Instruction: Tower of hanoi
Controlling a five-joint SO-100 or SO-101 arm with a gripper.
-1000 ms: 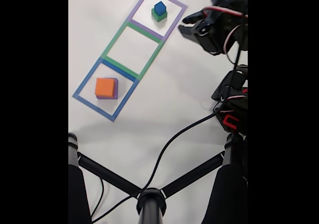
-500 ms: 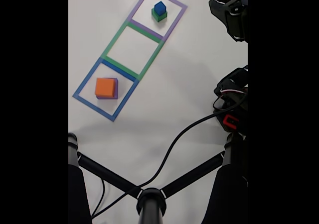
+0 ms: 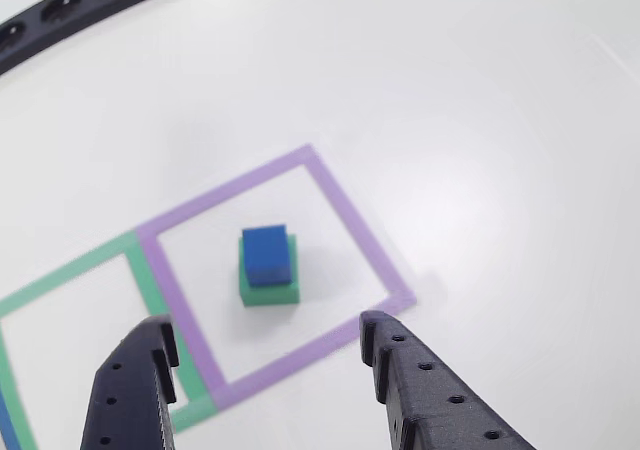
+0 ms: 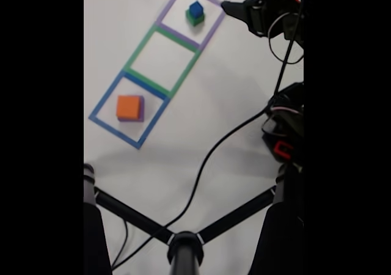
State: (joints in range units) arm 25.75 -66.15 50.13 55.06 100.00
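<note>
A blue cube (image 4: pixel 195 8) sits on a green block (image 4: pixel 195 20) inside the purple tape outline (image 4: pixel 212 25) at the top of the fixed view. A salmon-orange block (image 4: pixel 129 107) rests on the purple block (image 4: pixel 142 111), of which just a sliver shows, inside the blue tape outline. My gripper (image 4: pixel 229 9) hovers just right of the purple outline, apart from the stack. The other view has the blue cube (image 3: pixel 267 255) and green block (image 3: pixel 270 290) ahead of my gripper (image 3: pixel 268 328). Its dark fingers (image 3: pixel 400 370) are spread wide and hold nothing.
A green tape outline (image 4: pixel 138 49) lies between the two stacks. The arm's base (image 4: pixel 284 128) and a black cable (image 4: pixel 208 159) occupy the right side. Black stand legs (image 4: pixel 183 244) cross the bottom. A black bar with round holes (image 3: pixel 60 10) lies far left in the other view.
The arm swung away to the upper right and has come back, its gripper now higher and close to the purple outline's right edge. No block has moved.
</note>
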